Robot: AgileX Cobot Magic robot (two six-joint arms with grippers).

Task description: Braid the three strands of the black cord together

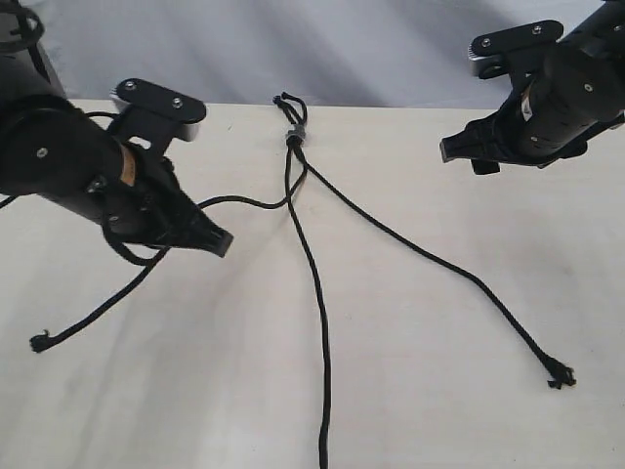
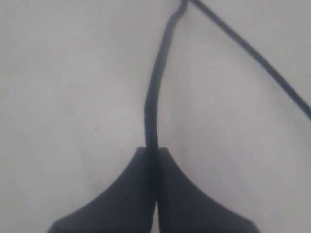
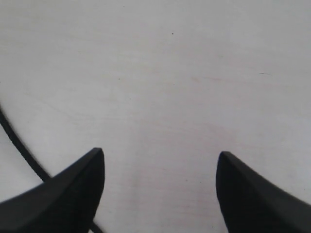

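The black cord lies on the pale table, its knot with the grey band (image 1: 293,134) at the far middle. From there three strands fan toward me. The left strand (image 1: 244,201) runs into my left gripper (image 1: 223,242), which is shut on it, then trails to a frayed tip (image 1: 40,342). In the left wrist view this strand (image 2: 152,107) enters between the closed fingers of the left gripper (image 2: 151,150). The middle strand (image 1: 320,332) runs to the front edge. The right strand (image 1: 459,269) ends at a tip (image 1: 560,376). My right gripper (image 1: 467,156) (image 3: 160,160) hovers open and holds nothing.
The pale table top (image 1: 439,391) ends at a far edge just behind the knot, with a grey backdrop (image 1: 342,49) beyond it. Another strand (image 2: 262,63) crosses the left wrist view, and a strand (image 3: 19,145) passes beside one right finger.
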